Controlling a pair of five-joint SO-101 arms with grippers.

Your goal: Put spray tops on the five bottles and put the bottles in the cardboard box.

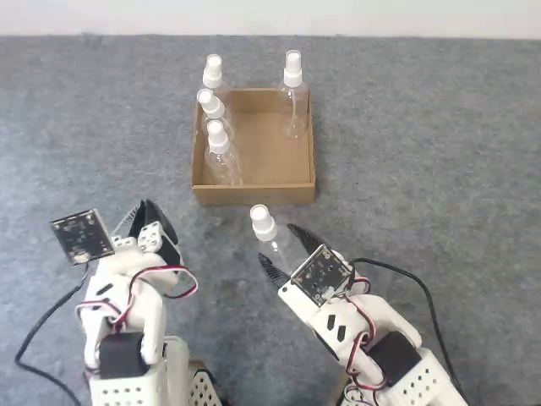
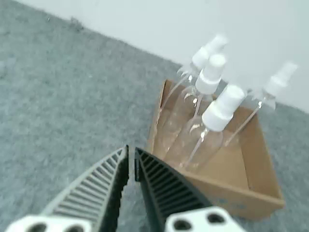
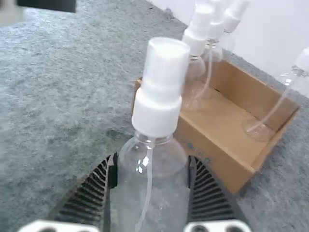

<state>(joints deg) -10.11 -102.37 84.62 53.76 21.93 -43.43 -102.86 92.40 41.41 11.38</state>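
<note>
Ribbed right gripper (image 3: 150, 168) clasps 1 clear, white-capped round bottle (image 3: 153, 140).

It's a bare robotics test bench: grey carpet-like table cover (image 1: 439, 127), plain white wall (image 1: 270, 15) behind, left arm (image 1: 127, 330) and right arm (image 1: 372, 338) side by side.

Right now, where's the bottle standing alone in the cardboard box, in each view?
High view: lone bottle in the cardboard box, far right corner.
Left wrist view: same corner, apart from the three clustered bottles.
Right wrist view: same corner, beyond the nearest bottle.
Shared landmark: that box.
</note>
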